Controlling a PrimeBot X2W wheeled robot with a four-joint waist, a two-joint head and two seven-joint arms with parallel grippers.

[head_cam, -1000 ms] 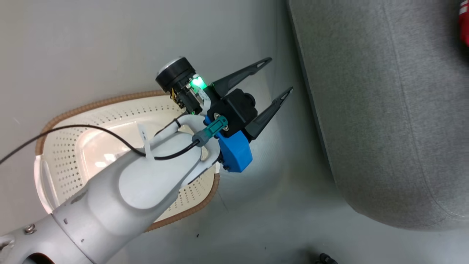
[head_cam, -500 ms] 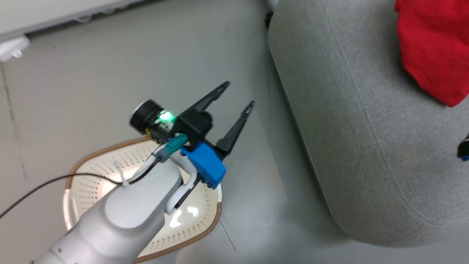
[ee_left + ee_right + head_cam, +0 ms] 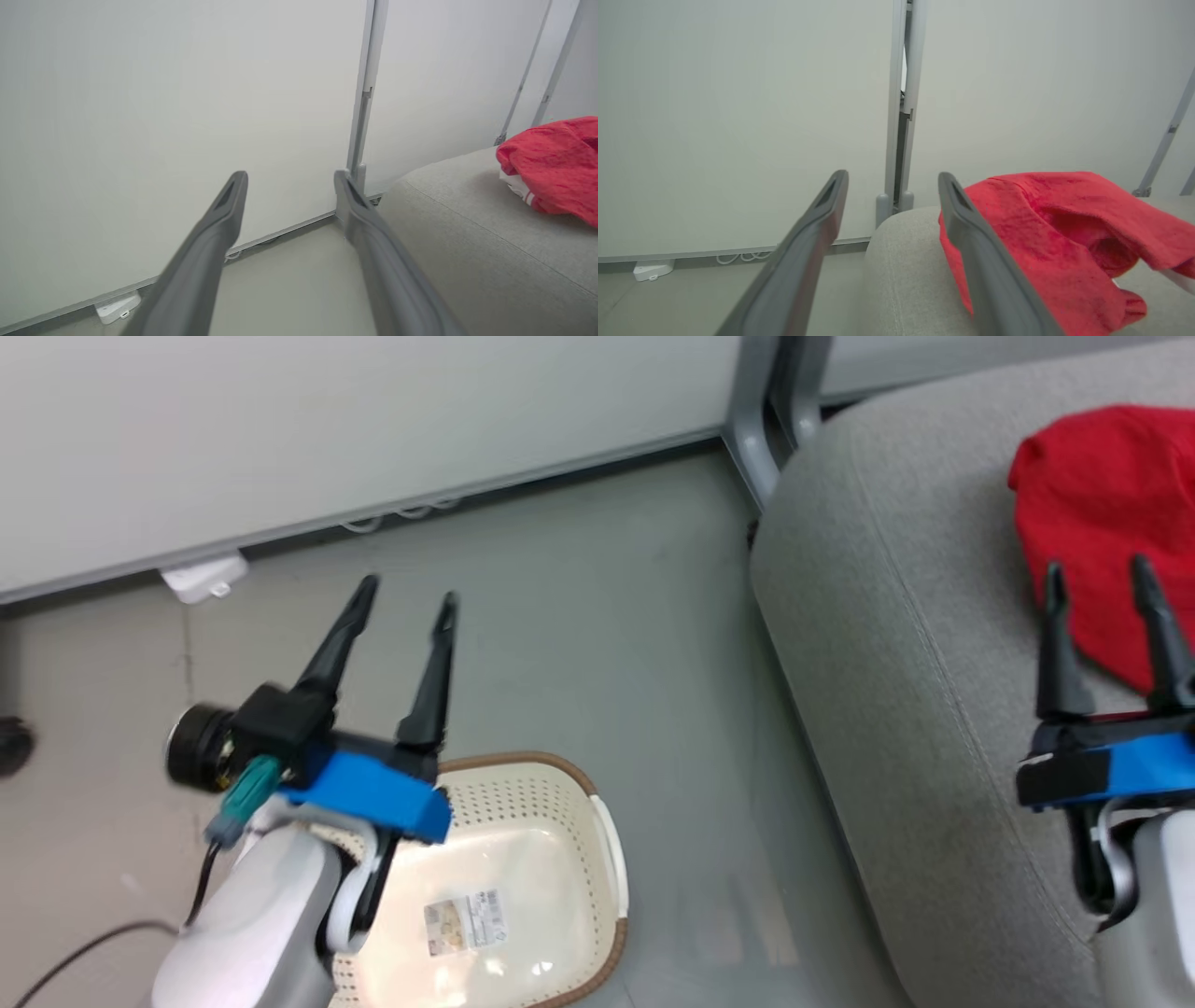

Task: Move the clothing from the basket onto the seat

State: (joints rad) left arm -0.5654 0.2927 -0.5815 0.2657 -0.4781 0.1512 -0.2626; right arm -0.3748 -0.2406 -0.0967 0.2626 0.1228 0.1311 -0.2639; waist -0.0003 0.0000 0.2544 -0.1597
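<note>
Pale wall panels and grey floor behind. At near left the basket [image 3: 551, 761], bare down to its labelled base. On the seat [image 3: 887, 644] at far right, the clothing [image 3: 1092, 504] in a red heap, so probably all delivered. Left gripper [image 3: 408, 590] above the basket, right gripper [image 3: 1097, 567] over the seat just near of the heap, both spread and empty; likely nothing left to carry.

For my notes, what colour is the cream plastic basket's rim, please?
Brown rim on the cream plastic basket; best in head view.
</note>
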